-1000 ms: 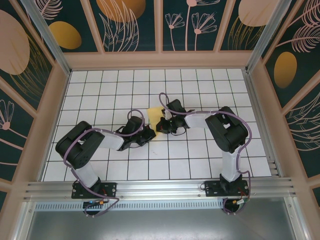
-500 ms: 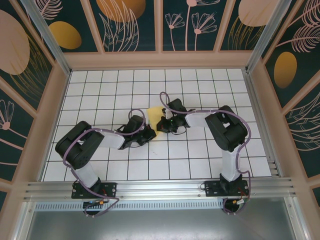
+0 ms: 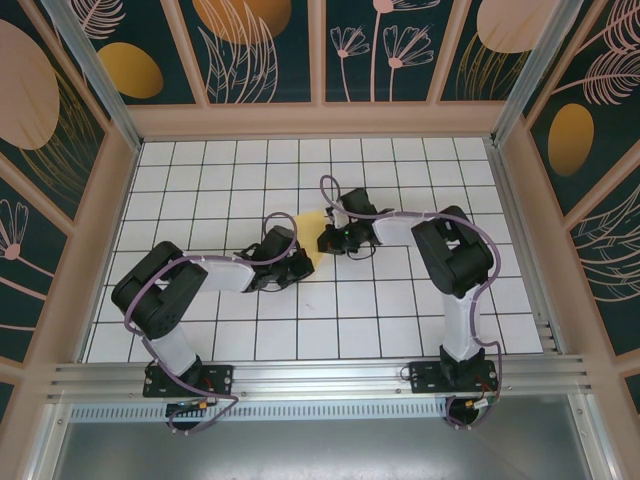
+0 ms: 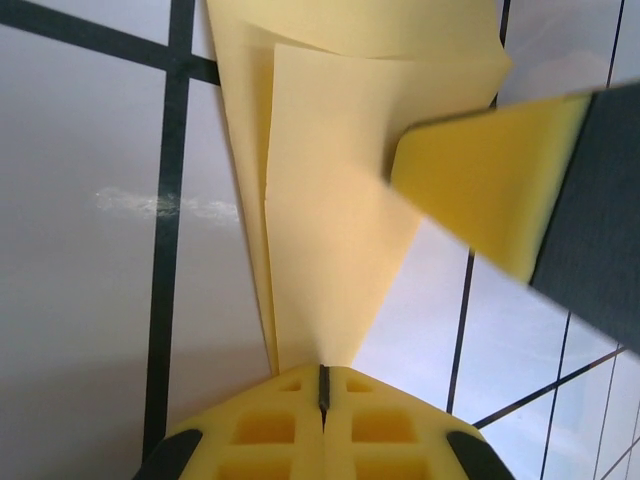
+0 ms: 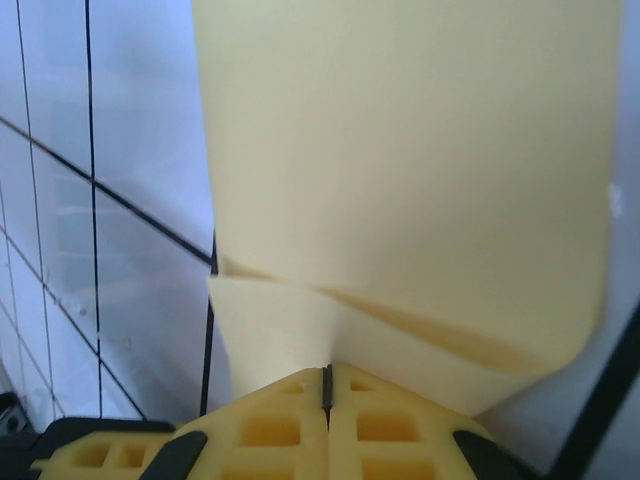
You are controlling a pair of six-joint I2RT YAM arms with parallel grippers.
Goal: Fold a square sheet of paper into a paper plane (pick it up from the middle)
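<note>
Since half a second ago the left gripper (image 3: 297, 262) has barely moved, while the right gripper (image 3: 328, 238) has shifted a little farther from the bases. The thin, plain yellow square sheet of paper (image 3: 311, 224) is now folded over on itself near the middle of the white tiled table (image 3: 400, 300). Less of it lies flat than before.

In the left wrist view the left gripper (image 4: 323, 372) has its two yellow waffle-moulded foam pads (image 4: 270, 430) pressed together with only a dark seam between them. The square sheet of paper (image 4: 330, 230) narrows to a point pinched in that seam. It fans out away from the camera in two overlapping matte layers with a straight crease along the left side. A smooth yellow foam pad (image 4: 480, 190) on a black finger of the other gripper sits against its right edge.

In the right wrist view the right gripper (image 5: 326, 372) is likewise shut, pressing on top of the folded paper (image 5: 420, 180). Here the sheet rises as a broad, pale, smooth panel with a soft curled fold just beyond the pads. Under it the glossy white tiles are divided by thin black grid lines.
</note>
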